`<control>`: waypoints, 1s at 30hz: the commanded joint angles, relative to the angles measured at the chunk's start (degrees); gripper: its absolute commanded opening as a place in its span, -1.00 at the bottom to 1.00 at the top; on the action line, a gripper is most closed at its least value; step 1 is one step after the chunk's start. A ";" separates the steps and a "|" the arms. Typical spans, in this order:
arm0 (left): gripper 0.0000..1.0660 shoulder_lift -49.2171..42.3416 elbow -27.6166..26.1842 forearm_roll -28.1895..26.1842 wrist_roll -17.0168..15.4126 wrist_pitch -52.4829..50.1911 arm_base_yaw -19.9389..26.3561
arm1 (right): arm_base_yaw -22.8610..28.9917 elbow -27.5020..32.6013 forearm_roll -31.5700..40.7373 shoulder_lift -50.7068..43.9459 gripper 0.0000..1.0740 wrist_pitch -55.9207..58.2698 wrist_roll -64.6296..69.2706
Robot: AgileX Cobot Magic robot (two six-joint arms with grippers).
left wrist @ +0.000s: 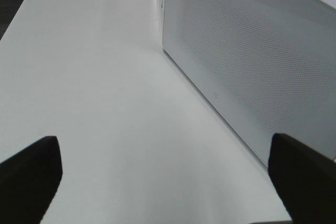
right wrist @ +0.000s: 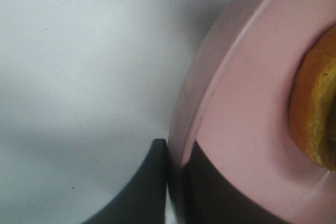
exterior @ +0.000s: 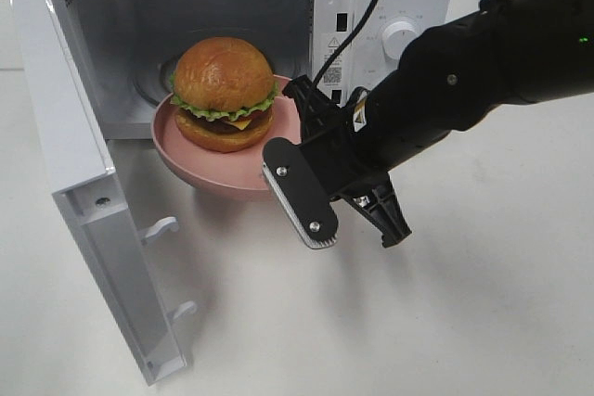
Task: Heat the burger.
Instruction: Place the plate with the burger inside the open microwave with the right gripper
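The burger [exterior: 224, 92], with a golden bun, green lettuce and cheese, sits on a pink plate [exterior: 223, 176]. The plate hangs at the open mouth of the white microwave [exterior: 186, 6], its back part inside and its front over the table. My right gripper [exterior: 299, 108] is shut on the plate's right rim. The right wrist view shows the pink plate rim [right wrist: 210, 103] pinched between the right gripper's [right wrist: 176, 182] two dark fingers, with the edge of the burger [right wrist: 315, 108] beside it. My left gripper [left wrist: 164, 145] is open over bare table, out of the high view.
The microwave door [exterior: 65, 127] swings out to the left, down to the table. The control dial [exterior: 401, 36] is on the right of the front. A white dotted panel [left wrist: 247, 51] stands close beside the left gripper. The white table [exterior: 445, 322] spreads in front.
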 commanded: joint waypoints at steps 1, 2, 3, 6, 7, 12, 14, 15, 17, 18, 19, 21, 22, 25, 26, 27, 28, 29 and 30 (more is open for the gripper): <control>0.88 -0.97 -0.06 -0.34 -0.46 -0.57 -0.11 | -0.17 -4.93 -2.46 2.06 -1.00 -0.74 2.18; 0.88 -0.97 -0.06 -0.34 -0.46 -0.57 -0.11 | -0.17 -4.93 -2.46 2.06 -1.00 -0.74 2.18; 0.88 -0.97 -0.06 -0.34 -0.46 -0.57 -0.11 | -0.17 -5.90 -3.21 2.58 -1.00 -0.46 3.55; 0.88 -0.97 -0.06 -0.34 -0.46 -0.57 -0.11 | -0.17 -8.65 -5.79 4.18 -1.00 0.17 7.96; 0.88 -0.97 -0.06 -0.34 -0.46 -0.57 -0.11 | -0.17 -8.65 -5.79 4.18 -1.00 0.17 7.96; 0.88 -0.97 -0.06 -0.34 -0.46 -0.57 -0.11 | -0.17 -13.58 -9.97 7.22 -1.00 3.50 13.12; 0.88 -0.97 -0.06 -0.34 -0.46 -0.57 -0.11 | -0.17 -16.84 -12.15 9.17 -1.00 4.70 15.24; 0.88 -0.97 -0.06 -0.34 -0.46 -0.57 -0.11 | -0.17 -16.84 -12.15 9.17 -1.00 4.70 15.24; 0.88 -0.97 -0.06 -0.34 -0.46 -0.57 -0.11 | -0.17 -17.65 -12.15 9.68 -1.00 4.98 15.58; 0.88 -0.97 -0.06 -0.34 -0.46 -0.57 -0.11 | -0.17 -19.19 -12.15 10.66 -1.00 5.50 15.64; 0.88 -0.97 -0.06 -0.34 -0.46 -0.57 -0.11 | -0.17 -20.00 -12.15 11.12 -1.00 5.79 15.64; 0.88 -0.97 -0.06 -0.34 -0.46 -0.57 -0.11 | -0.17 -21.54 -12.15 12.09 -1.00 6.07 15.64; 0.88 -0.97 -0.06 -0.34 -0.46 -0.57 -0.11 | -0.17 -21.54 -12.15 12.09 -1.00 6.07 15.64; 0.88 -0.97 -0.06 -0.34 -0.46 -0.57 -0.11 | -0.17 -24.41 -12.15 14.09 -1.00 6.99 15.64; 0.88 -0.97 -0.06 -0.34 -0.46 -0.57 -0.11 | -0.17 -25.32 -12.15 14.61 -1.00 7.33 15.64; 0.88 -0.97 -0.06 -0.34 -0.46 -0.57 -0.11 | -0.17 -27.33 -12.49 15.70 -1.00 8.37 15.64; 0.88 -0.97 -0.06 -0.34 -0.46 -0.57 -0.11 | -0.17 -27.33 -12.49 15.70 -1.00 8.37 15.64; 0.88 -0.97 -0.06 -0.34 -0.46 -0.57 -0.11 | -0.17 -29.51 -13.58 16.84 -1.00 9.68 16.67; 0.88 -0.97 -0.06 -0.34 -0.46 -0.57 -0.11 | -0.17 -29.51 -13.58 16.84 -1.00 9.68 16.67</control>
